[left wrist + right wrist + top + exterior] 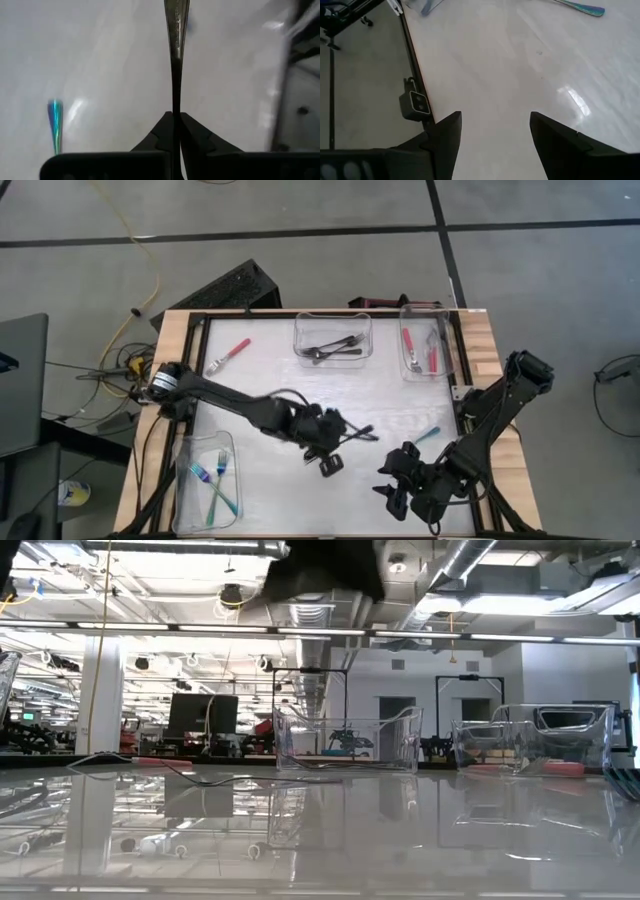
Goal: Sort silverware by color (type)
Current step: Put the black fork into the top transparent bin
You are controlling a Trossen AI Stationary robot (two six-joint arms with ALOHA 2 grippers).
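Observation:
My left gripper (340, 436) (176, 116) hovers over the table's middle, shut on a dark fork (362, 432). My right gripper (392, 486) (495, 125) is open near the table's near right corner and holds nothing. A teal fork (428, 434) (580, 7) lies flat on the table beneath my left gripper; its handle end (55, 125) shows in the left wrist view. A red fork (228, 355) lies flat near the far left corner. Black forks lie in the far middle bin (333, 330), red ones in the far right bin (425, 365), and teal ones in the near left bin (205, 490). My left gripper pinches the dark fork between its two fingers (162, 131) at the slim part of the handle (176, 95). The fork runs straight on ahead of the fingers, its broader end (177, 15) pointing away toward the table's right. It is lifted clear of the table; its tines are hidden.
The table's black frame rail (412, 60) runs beside my right gripper along the near edge. Clear bins stand at the far edge (345, 740) (530, 740). Bare white tabletop (270, 380) stretches between the bins and the arms.

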